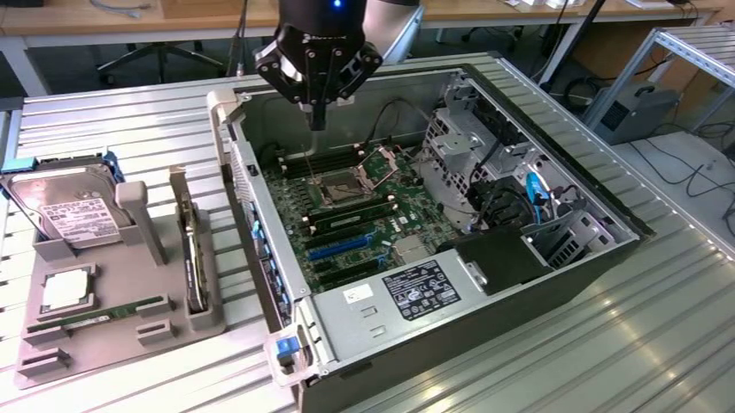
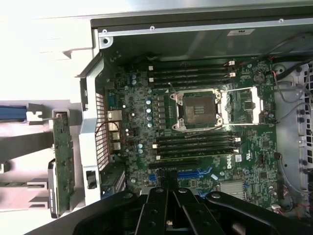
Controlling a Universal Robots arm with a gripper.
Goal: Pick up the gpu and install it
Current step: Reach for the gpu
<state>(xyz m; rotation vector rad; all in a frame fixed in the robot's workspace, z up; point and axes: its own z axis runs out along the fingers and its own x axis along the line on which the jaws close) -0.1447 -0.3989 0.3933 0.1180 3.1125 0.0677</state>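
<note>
A: Gpu (image 1: 193, 258)?
B: Upright in grey holder (image 1: 109, 344) on bench (image 1: 115, 116); edge-on, face hidden; green board, silvery edge.
A: Pincer (image 1: 318, 119)?
B: Tips together, empty, above open computer case (image 1: 540, 292).

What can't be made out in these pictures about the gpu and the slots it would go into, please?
gpu: exterior view, edge-on in the grey holder, whose walls hide its face and connector.
Blue expansion slots: wrist view, partly covered by the shut gripper.
Hard drive label: exterior view, print too small.
</note>
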